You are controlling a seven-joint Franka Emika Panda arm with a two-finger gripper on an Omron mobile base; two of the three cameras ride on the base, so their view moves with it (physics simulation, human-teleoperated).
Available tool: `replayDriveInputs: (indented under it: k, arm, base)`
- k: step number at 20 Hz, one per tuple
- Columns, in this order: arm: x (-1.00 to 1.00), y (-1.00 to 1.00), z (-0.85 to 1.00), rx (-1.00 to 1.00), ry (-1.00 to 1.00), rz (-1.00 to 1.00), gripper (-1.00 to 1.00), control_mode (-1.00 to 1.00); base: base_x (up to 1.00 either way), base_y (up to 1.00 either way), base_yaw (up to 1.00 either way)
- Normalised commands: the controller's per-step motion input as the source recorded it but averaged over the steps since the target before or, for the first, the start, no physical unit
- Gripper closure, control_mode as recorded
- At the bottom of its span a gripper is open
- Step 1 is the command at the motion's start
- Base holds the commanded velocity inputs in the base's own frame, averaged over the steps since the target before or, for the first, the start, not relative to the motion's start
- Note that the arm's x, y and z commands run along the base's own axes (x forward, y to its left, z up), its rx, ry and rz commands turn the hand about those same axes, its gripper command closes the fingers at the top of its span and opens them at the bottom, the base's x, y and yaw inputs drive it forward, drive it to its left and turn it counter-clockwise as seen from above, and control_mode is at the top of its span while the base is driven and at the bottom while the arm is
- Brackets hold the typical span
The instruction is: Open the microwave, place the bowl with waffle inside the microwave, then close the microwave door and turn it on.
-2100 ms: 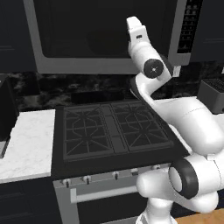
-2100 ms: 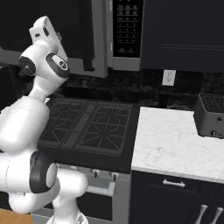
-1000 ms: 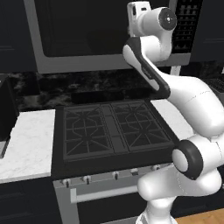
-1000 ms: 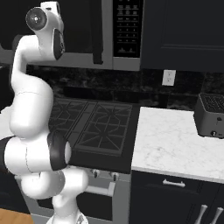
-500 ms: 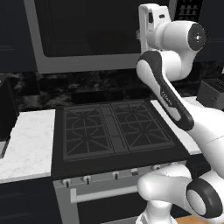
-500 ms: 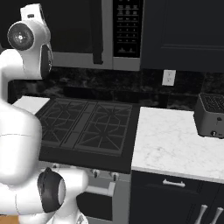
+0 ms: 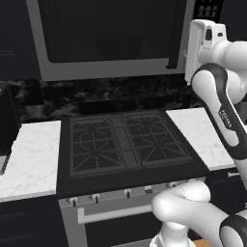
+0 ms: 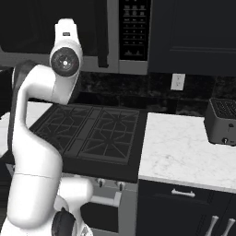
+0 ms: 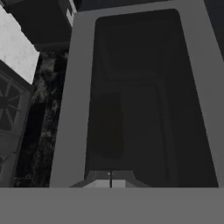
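Microwave [image 7: 108,38] above the stove, its door [image 9: 140,100] shut – just pushed closed. Fingers [image 9: 110,180] pinched closed, holding nothing, facing the door glass. Only turning the microwave on is left.

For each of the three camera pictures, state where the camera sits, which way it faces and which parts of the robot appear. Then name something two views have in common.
Left base view: behind the arm on its left, facing forward and down at the stove and the closed microwave door; the arm rises at right.
Right base view: behind on the right, facing the stove, the toaster and the button panel; the arm rises at left.
Hand view: on the hand, facing the microwave door close up; the shut gripper shows at the bottom.
Shared: both base views show the stove and the microwave.
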Motion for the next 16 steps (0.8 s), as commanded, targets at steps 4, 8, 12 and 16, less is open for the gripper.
replayDriveInputs:
  k: [4, 8, 12, 16]
  arm:
    - [-0.26, -1.00, -0.13, 0.16, 0.00, 0.00, 1.00, -1.00]
    - [-0.03, -1.00, -0.13, 0.12, 0.00, 0.00, 1.00, -1.00]
    - [0.00, -0.99, -0.06, 0.01, 0.00, -0.02, 1.00, -1.00]
    - [0.00, -0.61, 0.00, -0.06, 0.00, 0.00, 1.00, -1.00]
  base:
    - [0.00, 0.00, 0.00]
    - [0.00, 0.00, 0.00]
    - [0.00, 0.00, 0.00]
    - [0.00, 0.00, 0.00]
